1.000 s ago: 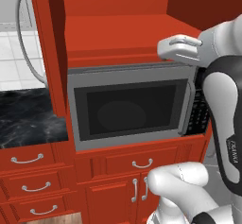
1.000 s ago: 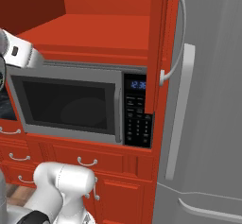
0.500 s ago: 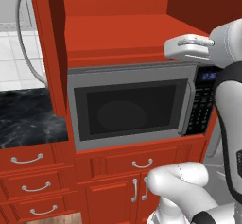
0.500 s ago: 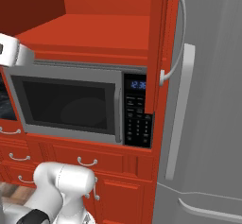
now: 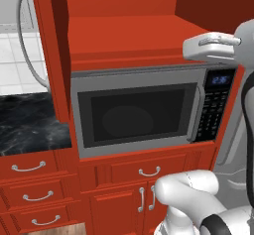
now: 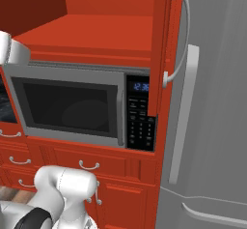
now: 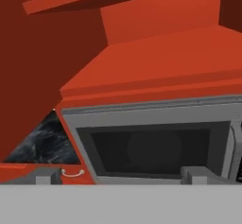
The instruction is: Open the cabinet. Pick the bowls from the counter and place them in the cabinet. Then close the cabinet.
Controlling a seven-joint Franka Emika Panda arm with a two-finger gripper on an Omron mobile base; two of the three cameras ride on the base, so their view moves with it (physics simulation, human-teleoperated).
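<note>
Red cabinetry and a microwave fill the kitchen ahead – black marble counter sits far left, no bowls on what shows. Hand is spread wide, holding nothing – looks like everything but opening the cabinet is left to do.

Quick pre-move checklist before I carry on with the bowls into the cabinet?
1. Hand empty: ok, nothing between the fingers.
2. Hand open: ok, fingers set wide apart.
3. Cabinet doors open: ok, one door stands swung out with its curved handle, and the shelf above the microwave is exposed.
4. Bowls located: cannot tell, none on the stretch of counter in view.
5. Shelf free for a bowl: ok, the visible part is bare.
</note>
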